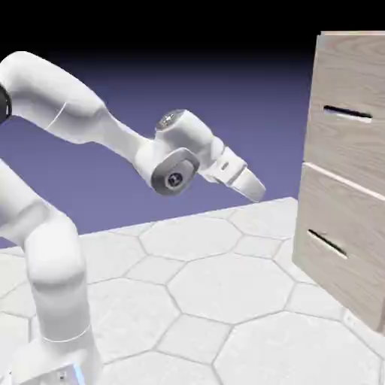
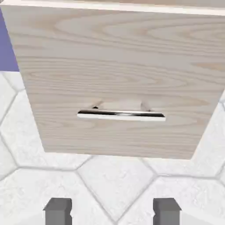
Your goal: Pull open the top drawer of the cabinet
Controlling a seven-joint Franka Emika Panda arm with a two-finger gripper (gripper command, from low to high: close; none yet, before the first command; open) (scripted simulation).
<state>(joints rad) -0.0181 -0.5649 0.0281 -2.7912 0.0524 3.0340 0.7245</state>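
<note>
Blue-violet backdrop over a white-tiled floor. Top drawer high on the cabinet, up and rightward, well apart from the tool. Handle bar level. Tool spread wide, empty, aimed at lower drawer.

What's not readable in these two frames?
- Exterior view: the cabinet is cut off by the right edge; its top and far side can't be seen.
- Hand view: only the lower drawer front and its handle show; the top drawer lies past the top edge.
- Exterior view: the hand is too small to read its finger gap.
</note>
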